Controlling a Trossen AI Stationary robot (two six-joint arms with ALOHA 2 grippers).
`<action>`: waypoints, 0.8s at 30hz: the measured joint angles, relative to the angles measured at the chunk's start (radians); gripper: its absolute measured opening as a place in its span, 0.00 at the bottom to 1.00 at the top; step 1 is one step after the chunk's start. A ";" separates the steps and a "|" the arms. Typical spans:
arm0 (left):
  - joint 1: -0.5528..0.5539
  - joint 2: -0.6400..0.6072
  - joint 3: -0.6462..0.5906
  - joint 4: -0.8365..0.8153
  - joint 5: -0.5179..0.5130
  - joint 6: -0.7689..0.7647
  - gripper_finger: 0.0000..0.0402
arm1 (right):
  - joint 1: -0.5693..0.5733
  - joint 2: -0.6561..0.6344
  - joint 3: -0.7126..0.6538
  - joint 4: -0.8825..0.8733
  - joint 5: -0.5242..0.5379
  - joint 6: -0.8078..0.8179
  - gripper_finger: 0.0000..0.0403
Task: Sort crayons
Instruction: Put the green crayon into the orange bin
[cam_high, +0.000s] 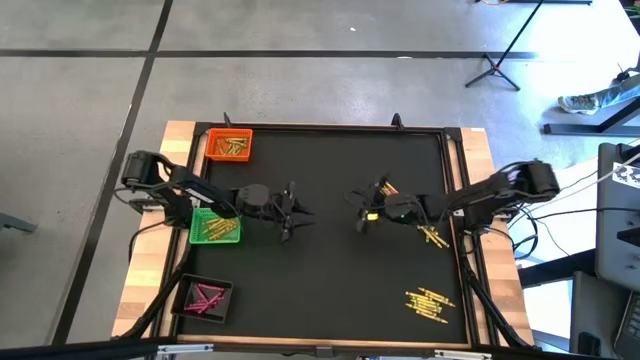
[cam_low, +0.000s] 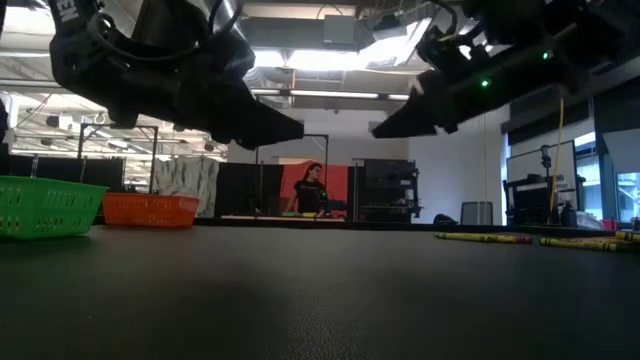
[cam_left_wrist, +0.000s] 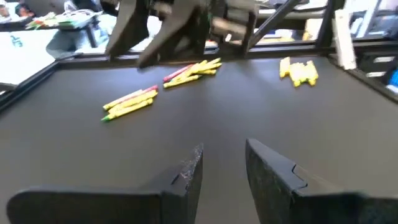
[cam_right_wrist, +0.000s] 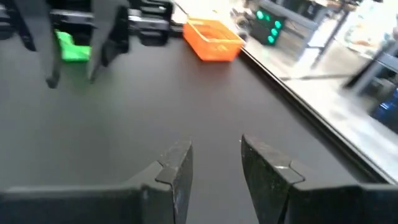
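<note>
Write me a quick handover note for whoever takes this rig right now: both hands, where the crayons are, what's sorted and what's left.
Left hand: open, empty, above mid-table just right of the green tray.
Right hand: open, empty, above mid-table, facing the left one.
Sorted so far: crayons in the orange tray at the far left corner, the green tray, and pink ones in the black tray at the near left.
Left to do: loose crayons on the right side of the mat, a few beside the right arm and a yellow cluster near the front right corner. Neither hand is touching any.
</note>
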 joint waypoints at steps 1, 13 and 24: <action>0.001 0.002 0.000 -0.003 -0.008 0.000 0.26 | -0.007 -0.032 0.000 -0.049 0.003 0.011 0.33; 0.002 0.000 0.000 -0.003 -0.011 -0.002 0.26 | -0.219 -0.262 0.131 -0.879 -0.057 0.228 0.33; 0.002 0.000 0.000 -0.006 -0.038 -0.004 0.26 | -0.443 -0.188 0.138 -1.052 -0.267 0.255 0.33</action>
